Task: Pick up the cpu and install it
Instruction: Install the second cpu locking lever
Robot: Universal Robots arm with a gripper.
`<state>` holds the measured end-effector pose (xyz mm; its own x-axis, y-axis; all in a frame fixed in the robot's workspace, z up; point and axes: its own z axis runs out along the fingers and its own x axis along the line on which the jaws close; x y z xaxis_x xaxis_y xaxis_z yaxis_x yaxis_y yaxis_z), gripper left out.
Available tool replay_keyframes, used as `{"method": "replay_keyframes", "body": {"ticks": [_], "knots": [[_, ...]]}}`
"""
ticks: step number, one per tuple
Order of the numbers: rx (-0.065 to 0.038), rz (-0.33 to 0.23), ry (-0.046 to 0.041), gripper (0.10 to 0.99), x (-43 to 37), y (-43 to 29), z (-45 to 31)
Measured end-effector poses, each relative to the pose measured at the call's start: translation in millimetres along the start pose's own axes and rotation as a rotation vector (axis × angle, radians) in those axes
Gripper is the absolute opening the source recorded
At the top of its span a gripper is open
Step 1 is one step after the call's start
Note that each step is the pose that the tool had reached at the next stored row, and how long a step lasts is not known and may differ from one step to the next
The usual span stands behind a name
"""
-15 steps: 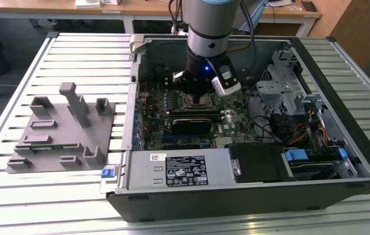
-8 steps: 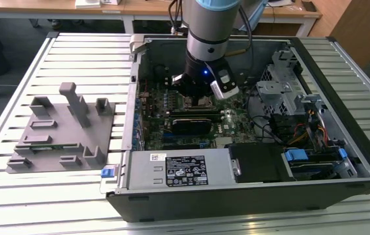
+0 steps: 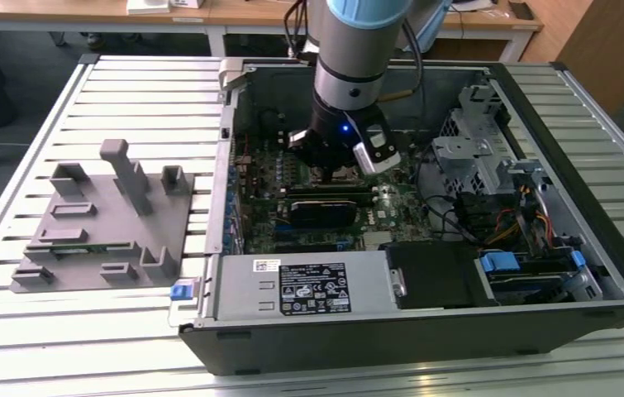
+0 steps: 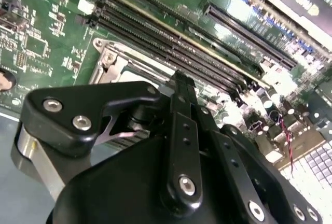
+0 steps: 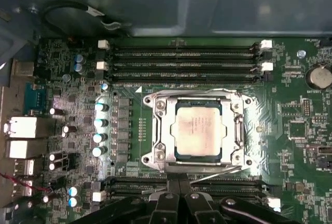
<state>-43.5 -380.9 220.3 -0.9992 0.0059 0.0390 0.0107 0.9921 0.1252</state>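
The cpu (image 5: 199,130), a small square chip with a pale metal top, lies flat inside the silver socket frame (image 5: 155,105) on the green motherboard (image 5: 290,130) in the first wrist view. My gripper (image 5: 179,190) hovers just beside the socket's edge with its black fingers (image 5: 170,198) pressed together and nothing between them. In the exterior view my gripper (image 3: 340,172) is lowered into the open computer case (image 3: 576,107), over the middle of the board. The second wrist view looks past the gripper's linkage (image 4: 181,146) to a corner of the socket frame (image 4: 111,60).
Black memory slots (image 5: 181,60) run along one side of the socket, with more (image 5: 129,186) beside the fingers. A grey plastic fixture (image 3: 102,223) holding a green memory stick (image 3: 80,246) sits on the slatted table at the exterior view's left. A labelled power supply (image 3: 301,285) and a drive cage (image 3: 477,157) crowd the case.
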Motion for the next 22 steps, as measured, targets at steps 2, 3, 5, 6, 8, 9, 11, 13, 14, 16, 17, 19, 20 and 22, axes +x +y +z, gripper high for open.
{"method": "replay_keyframes", "body": {"ticks": [2, 3, 5, 6, 8, 9, 11, 13, 14, 16, 17, 19, 20, 22], "knots": [[-0.015, 0.0, 0.0003, 0.106, 0.1, -2.3, -0.1], [-0.024, -0.001, 0.0004, 0.106, 0.4, -3.5, -0.2], [-0.041, -0.001, 0.0005, 0.106, 0.9, -5.6, -0.3], [-0.047, -0.002, 0.0005, 0.106, 1.6, -6.6, -0.4], [-0.055, -0.002, 0.0007, 0.106, 3.8, -8.9, -0.4], [-0.057, -0.002, 0.0007, 0.106, 5.0, -10.2, -0.4], [-0.061, -0.002, 0.0007, 0.106, 7.3, -12.5, 0.1], [-0.065, -0.002, 0.0008, 0.106, 8.9, -14.4, 0.7], [-0.067, -0.002, 0.0008, 0.106, 9.5, -15.1, 1.2], [-0.069, -0.003, 0.0008, 0.106, 10.1, -15.8, 2.5], [-0.07, -0.003, 0.0007, 0.106, 10.2, -16.0, 3.4], [-0.074, -0.003, 0.0009, 0.106, 10.6, -16.3, 5.6], [-0.076, -0.003, 0.0009, 0.106, 10.6, -16.5, 6.9], [-0.08, -0.003, 0.0009, 0.106, 10.6, -16.8, 8.9]]}}
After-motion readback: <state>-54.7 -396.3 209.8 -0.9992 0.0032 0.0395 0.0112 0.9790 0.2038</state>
